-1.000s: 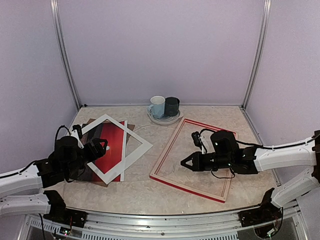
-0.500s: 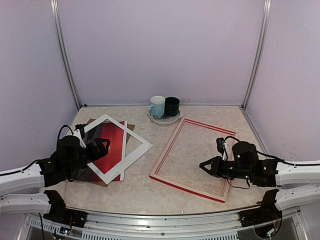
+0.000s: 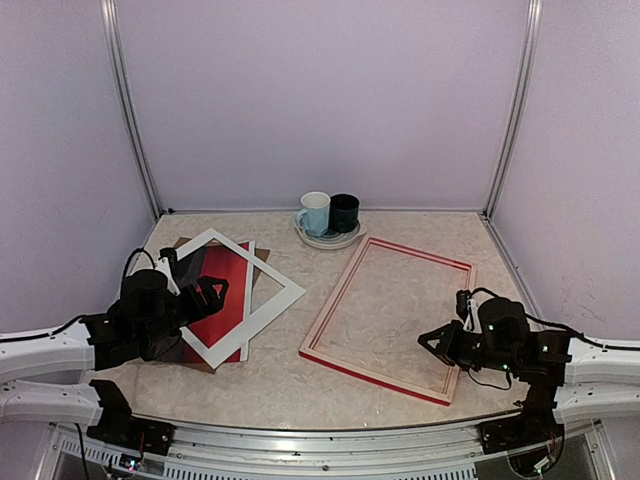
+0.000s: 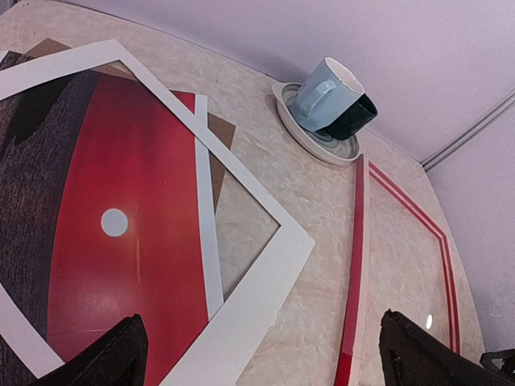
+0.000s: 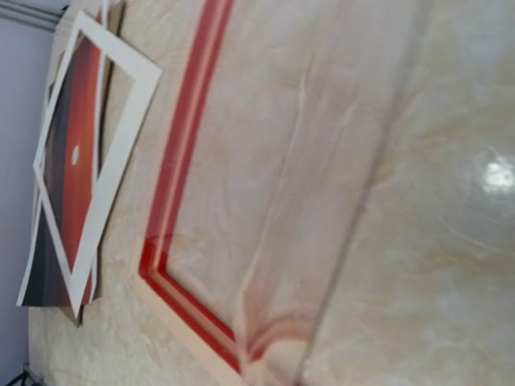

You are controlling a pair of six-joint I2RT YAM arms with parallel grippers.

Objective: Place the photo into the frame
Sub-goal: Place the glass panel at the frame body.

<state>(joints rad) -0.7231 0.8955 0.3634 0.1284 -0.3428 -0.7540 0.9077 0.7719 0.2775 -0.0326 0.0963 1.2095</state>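
Across the pale marbled bench (image 3: 280, 388) the largest piece is the large, thin rectangular red-and-pale-wood frame (image 3: 335, 298). It lies flat on the right half, its long axis near to far, as best I can judge, leaning right at the far end.

On the left half lies the large rectangular red-sunset photo (image 3: 222, 290), face up on a brown backing board (image 3: 184, 243). A flat white mat border (image 3: 255, 322) sits skewed like a diamond on top of it. The photo's long axis also runs near to far, with dark sea to the left and red sky and white sun to the right, toward the frame. The mat's right corner comes near the frame's left edge without touching.

My left tool (image 3: 212, 293) hovers over the photo's near-left part, fingers spread as wide as they go and holding nothing. That arm is plainly the nearer one. The photo lies directly below and ahead of it, and the frame is off to its right.

My right tool (image 3: 428, 342) is pinched closed on a thin clear sheet, low over the frame's near-right corner.

I judge the mat has to come off before the print can travel right.

A pale blue mug (image 3: 315, 212) and a dark mug (image 3: 344, 212) sit on a plate (image 3: 330, 241) at the far edge.
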